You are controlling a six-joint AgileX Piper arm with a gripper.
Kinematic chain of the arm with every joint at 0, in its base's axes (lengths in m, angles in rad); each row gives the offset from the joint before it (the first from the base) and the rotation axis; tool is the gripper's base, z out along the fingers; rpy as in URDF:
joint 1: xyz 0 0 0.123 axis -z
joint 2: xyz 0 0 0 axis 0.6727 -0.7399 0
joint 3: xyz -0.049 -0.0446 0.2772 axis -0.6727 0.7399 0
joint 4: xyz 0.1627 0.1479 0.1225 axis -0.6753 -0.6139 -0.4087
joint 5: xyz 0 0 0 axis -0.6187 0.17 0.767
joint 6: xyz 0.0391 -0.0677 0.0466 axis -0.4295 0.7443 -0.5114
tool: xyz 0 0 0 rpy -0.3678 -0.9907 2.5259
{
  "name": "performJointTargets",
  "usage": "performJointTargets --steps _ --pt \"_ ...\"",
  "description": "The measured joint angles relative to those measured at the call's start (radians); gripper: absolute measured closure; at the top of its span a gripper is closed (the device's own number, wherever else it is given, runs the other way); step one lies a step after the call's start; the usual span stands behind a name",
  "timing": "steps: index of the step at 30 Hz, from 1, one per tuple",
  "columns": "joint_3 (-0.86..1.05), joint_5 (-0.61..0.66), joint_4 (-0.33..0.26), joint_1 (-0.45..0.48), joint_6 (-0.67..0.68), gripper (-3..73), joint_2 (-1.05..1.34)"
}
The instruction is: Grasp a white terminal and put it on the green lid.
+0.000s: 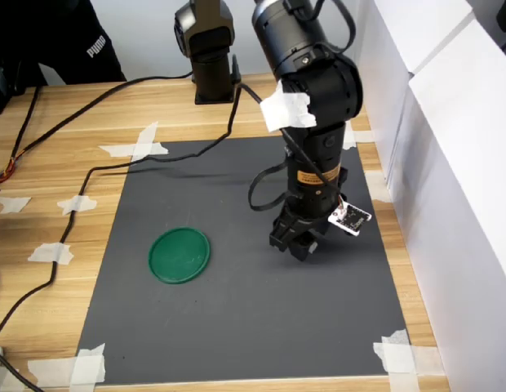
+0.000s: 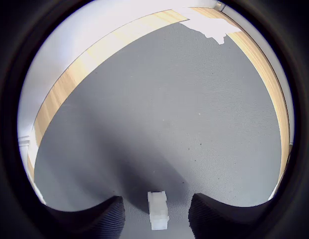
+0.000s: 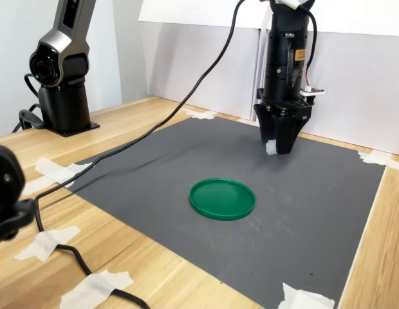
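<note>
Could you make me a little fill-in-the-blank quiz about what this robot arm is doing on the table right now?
1. The terminal lies between the two fingers of the ____.
2. The colour of the lid is ____.
3. The lid rests on a dark grey ____.
4. The mat's corners are held to the wooden table with white ____.

Missing words: end effector; green; mat; tape.

claw [image 1: 299, 243] low over grey mat [image 1: 237, 327] | green lid [image 1: 179, 255] on mat, first exterior view's left
</note>
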Motion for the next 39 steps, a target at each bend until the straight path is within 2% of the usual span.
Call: performJointTargets --steps 18,27,33,39 --pt "0.000 0.016 -0.004 0.000 -0.027 41.6 -0.023" --pt "-0.001 0.015 -0.004 0.006 -0.024 58.5 -0.021" --pt "-0.001 -0.011 -0.053 0.059 -0.011 59.5 0.043" --pt "0.001 0.075 -0.072 0.169 0.016 59.5 0.135"
